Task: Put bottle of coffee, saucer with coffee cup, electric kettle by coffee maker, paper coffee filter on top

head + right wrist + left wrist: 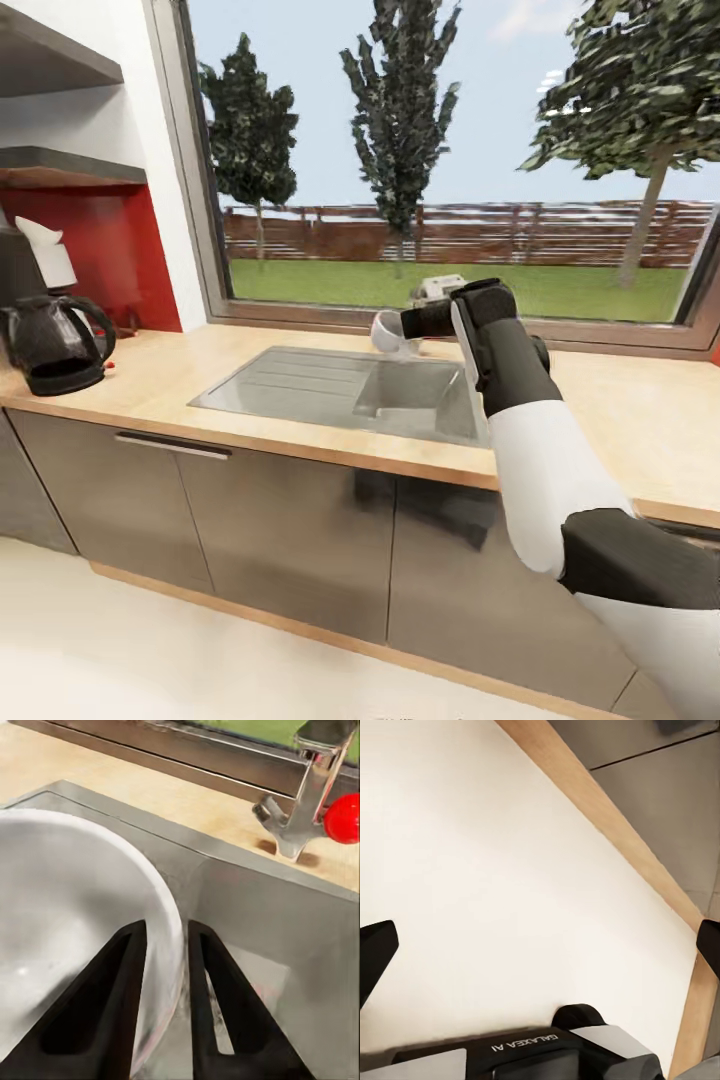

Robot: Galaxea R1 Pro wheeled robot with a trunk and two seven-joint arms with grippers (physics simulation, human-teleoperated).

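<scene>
White coffee cup [67, 937] is what I have pinched by its rim in my right gripper [166, 1005], the two black fingers [105, 1012] closed on either side of the thin edge, one inside the cup and one outside. In the head view the cup [386, 331] hangs tilted above the steel sink [300, 385], with my right arm reaching in from the near right. My left gripper [536, 967] points down at pale floor [495, 870] beside the wooden plinth, its fingers spread wide and released, holding nothing. Past the sink stands the faucet [311, 787] with a red knob [343, 818]. Far left on the beige surface [610, 415] sits the electric kettle [55, 345], with the dark coffee maker [18, 265] just behind it, something white on top.
</scene>
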